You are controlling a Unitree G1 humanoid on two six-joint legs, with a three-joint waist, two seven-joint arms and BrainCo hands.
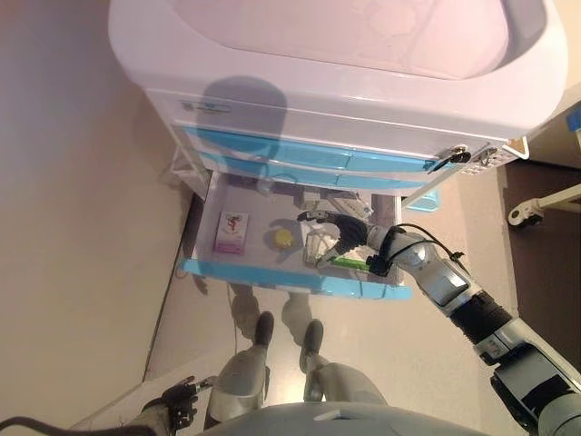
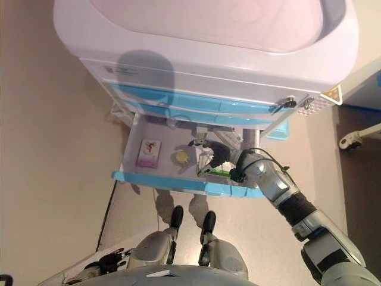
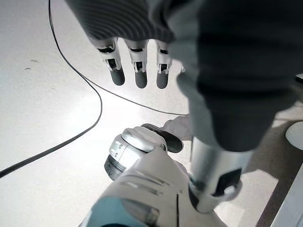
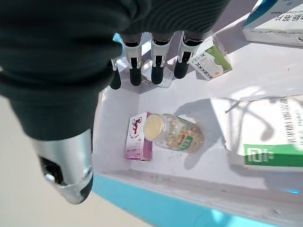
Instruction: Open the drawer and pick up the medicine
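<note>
The bottom drawer (image 1: 272, 275) of the white cart stands pulled open. In it are a pink medicine box (image 1: 231, 232), a clear bottle of yellow capsules with a pale cap (image 1: 283, 238) standing upright, and a white-and-green box (image 1: 320, 245). The right wrist view shows the pink box (image 4: 139, 137), the bottle (image 4: 175, 134) and the white-and-green box (image 4: 270, 137). My right hand (image 1: 343, 229) hovers over the drawer's right half, fingers (image 4: 152, 66) straight, holding nothing. My left hand (image 1: 177, 401) hangs low at my side, fingers (image 3: 137, 71) straight, empty.
The cart's white top (image 1: 345, 73) overhangs two shut blue drawers (image 1: 309, 159). A small green-and-white box (image 4: 210, 61) and another box (image 4: 279, 23) lie at the drawer's back. A green item (image 1: 349, 262) lies by the drawer front. A castor leg (image 1: 536, 209) stands at the right.
</note>
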